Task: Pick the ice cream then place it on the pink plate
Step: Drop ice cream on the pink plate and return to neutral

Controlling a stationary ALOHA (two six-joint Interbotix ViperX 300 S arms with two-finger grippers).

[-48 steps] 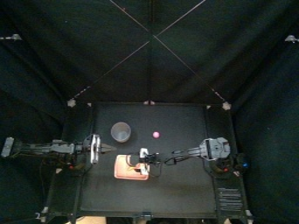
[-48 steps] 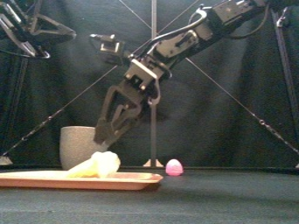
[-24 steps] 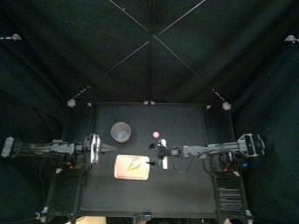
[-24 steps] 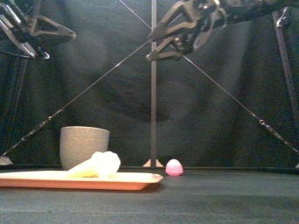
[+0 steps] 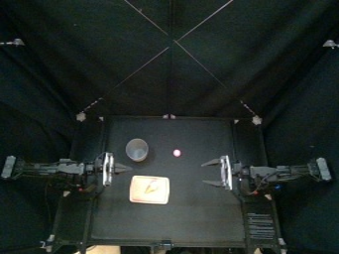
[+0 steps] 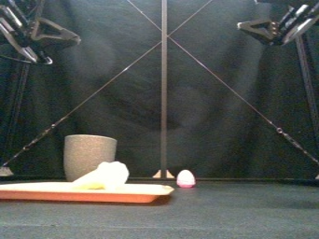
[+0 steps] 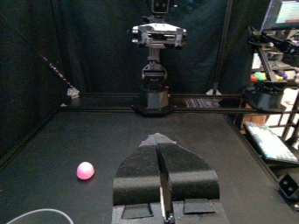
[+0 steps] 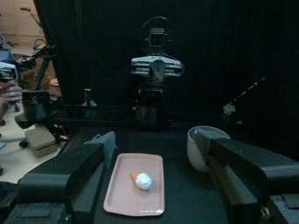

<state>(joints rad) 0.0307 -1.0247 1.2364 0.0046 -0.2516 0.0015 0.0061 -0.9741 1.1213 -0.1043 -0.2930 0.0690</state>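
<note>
Two pincers hang out at sides above counter point(image 5: 199, 213): right pincer point(image 8: 162, 143) spread wide, empty; left pincer point(image 7: 160, 140) closed on nothing. Pink plate point(image 6: 37, 195) carries ice cream point(image 6: 106, 175), lying tipped. Risk, my guess: low pass nudges it off rim.

Top view dim, table point(image 5: 199, 134) near black; pink tray point(image 5: 151, 190) the brightest patch. Front view: soft pale glow on back curtain point(image 6: 162, 103), ice cream point(image 6: 106, 175) lit from the front. Wrist views brighter, room light at the edges.
</note>
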